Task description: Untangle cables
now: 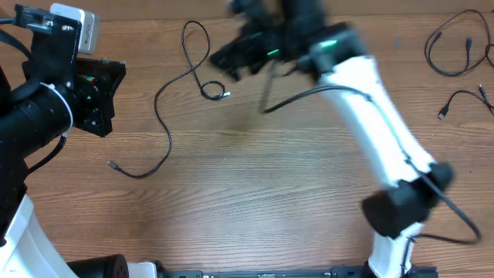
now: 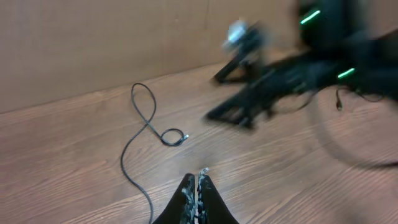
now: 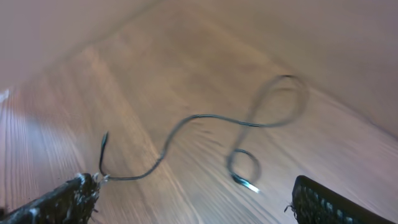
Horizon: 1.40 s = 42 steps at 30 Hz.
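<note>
One thin black cable (image 1: 164, 108) lies loose on the wooden table, with a loop at the back, a small coil and a silver-tipped plug (image 1: 225, 95). Its other end (image 1: 113, 164) points left. My right gripper (image 3: 193, 200) hovers open above this cable (image 3: 205, 118), with nothing between its fingers (image 3: 62, 200), and is blurred in the overhead view (image 1: 228, 58). At the left, my left gripper (image 2: 198, 185) is shut and empty, a little short of the cable's coil (image 2: 171, 137). Two more cables (image 1: 455, 46) (image 1: 463, 99) lie at the far right.
The right arm (image 1: 370, 123) reaches diagonally from the front right to the back centre, its own thicker black cable (image 1: 309, 94) hanging beside it. The left arm's body (image 1: 46, 100) fills the left edge. A wall (image 2: 99, 43) stands behind the table.
</note>
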Each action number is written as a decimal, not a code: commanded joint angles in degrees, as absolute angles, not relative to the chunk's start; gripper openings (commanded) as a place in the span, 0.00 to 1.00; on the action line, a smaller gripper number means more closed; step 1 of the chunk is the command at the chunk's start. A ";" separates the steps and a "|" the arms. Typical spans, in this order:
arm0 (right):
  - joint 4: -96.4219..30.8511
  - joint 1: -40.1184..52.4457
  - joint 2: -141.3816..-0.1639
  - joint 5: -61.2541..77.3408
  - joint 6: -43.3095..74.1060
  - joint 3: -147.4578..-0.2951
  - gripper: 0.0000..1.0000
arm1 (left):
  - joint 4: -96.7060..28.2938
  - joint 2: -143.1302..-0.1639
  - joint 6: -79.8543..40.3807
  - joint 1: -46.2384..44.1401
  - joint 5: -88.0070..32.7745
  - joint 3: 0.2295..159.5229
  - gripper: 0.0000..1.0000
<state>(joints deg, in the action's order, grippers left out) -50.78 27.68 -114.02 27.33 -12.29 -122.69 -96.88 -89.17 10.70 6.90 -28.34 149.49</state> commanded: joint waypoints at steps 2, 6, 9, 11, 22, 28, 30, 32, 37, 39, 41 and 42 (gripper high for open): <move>-46.46 33.89 -125.51 23.00 -13.32 -122.85 0.98 | -96.77 -89.58 11.60 7.05 -26.79 149.34 0.04; -43.70 36.23 -131.94 24.47 -13.39 -122.85 0.99 | -96.77 -89.58 11.60 7.05 -26.81 149.34 0.04; -43.59 37.74 -136.49 24.49 -13.37 -122.76 1.00 | -96.79 -89.58 11.60 7.05 -26.81 149.34 0.04; -43.66 38.83 -140.16 24.49 -13.34 -122.34 1.00 | -96.79 -89.58 11.60 7.05 -26.81 149.34 0.04; -39.66 39.16 -142.12 23.05 -13.61 -122.23 1.00 | -96.79 -89.58 11.57 7.05 -26.83 149.34 0.04; -33.98 39.16 -142.10 19.42 -13.58 -123.79 1.00 | -96.79 -89.58 11.57 7.05 -26.83 149.34 0.04; -32.23 39.16 -142.23 14.52 -13.56 -123.76 1.00 | -96.79 -89.58 11.57 7.05 -26.83 149.34 0.04; -31.31 39.13 -142.78 8.64 -13.54 -123.76 1.00 | -96.79 -89.58 11.55 7.05 -26.83 149.34 0.04; -31.11 38.20 -145.12 3.05 -9.04 -123.76 1.00 | -96.79 -89.58 11.53 7.05 -26.89 149.34 0.04; -30.98 36.84 -145.80 3.60 -2.15 -123.76 1.00 | -96.79 -89.58 11.44 7.05 -27.05 149.34 0.04; -30.87 35.44 -145.80 5.54 2.42 -123.76 0.99 | -96.79 -89.58 11.05 7.05 -27.07 149.34 0.04; -30.68 34.52 -145.80 6.17 5.43 -123.76 0.98 | -96.79 -89.58 10.81 7.05 -27.05 149.34 0.04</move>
<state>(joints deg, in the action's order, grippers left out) -31.11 37.58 -144.44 6.55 -4.84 -122.43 -96.88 -89.17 10.68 6.90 -27.18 149.49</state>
